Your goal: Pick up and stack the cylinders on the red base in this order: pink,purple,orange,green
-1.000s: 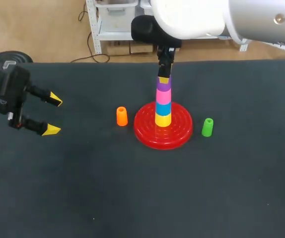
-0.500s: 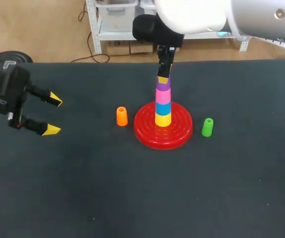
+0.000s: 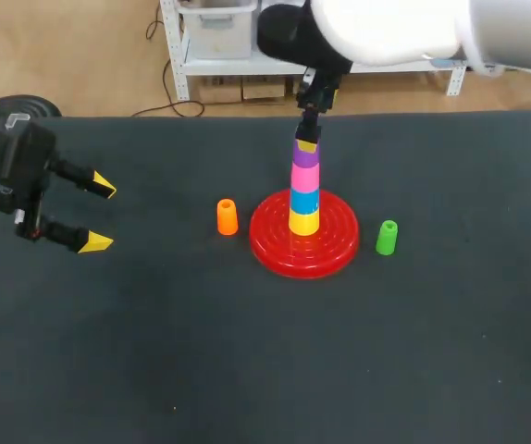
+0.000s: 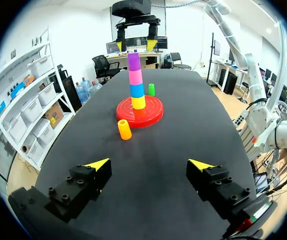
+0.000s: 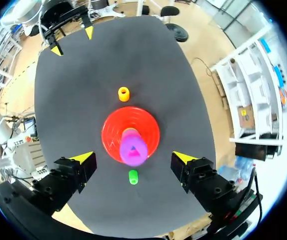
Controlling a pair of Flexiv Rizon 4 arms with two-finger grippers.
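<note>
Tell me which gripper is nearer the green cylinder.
Right. The right gripper hangs above the stack, with the green cylinder beside the red base below; the left gripper is far off on the other side, past the orange cylinder.

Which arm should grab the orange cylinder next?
Probably left. The orange cylinder stands straight ahead of the open left gripper, nothing between. The right gripper, also open, hangs over the purple-topped stack and would risk knocking it.

Robotics lab test bench: a left arm (image 3: 6, 176) and a right arm (image 3: 386, 28), both industrial robot arms, at a dark-matted table (image 3: 247, 370) laid out with a red base (image 3: 275, 252) and coloured cylinders (image 3: 304, 190).
</note>
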